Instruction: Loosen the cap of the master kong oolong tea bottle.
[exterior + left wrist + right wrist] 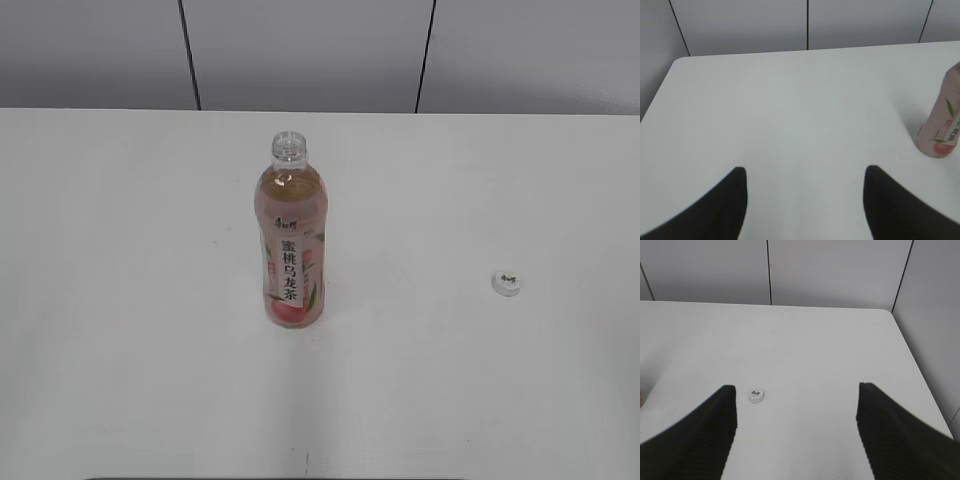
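The master kong oolong tea bottle (292,245) stands upright in the middle of the white table, its neck open with no cap on it. Its lower part also shows at the right edge of the left wrist view (943,120). The white cap (506,283) lies flat on the table to the right of the bottle, print up; it shows in the right wrist view (756,395) just ahead of the left finger. My left gripper (805,172) is open and empty, left of the bottle. My right gripper (796,390) is open and empty. Neither arm shows in the exterior view.
The white table (120,300) ends at a grey panelled wall (300,50) at the back. Its rounded left corner (677,62) and right corner (887,312) show in the wrist views.
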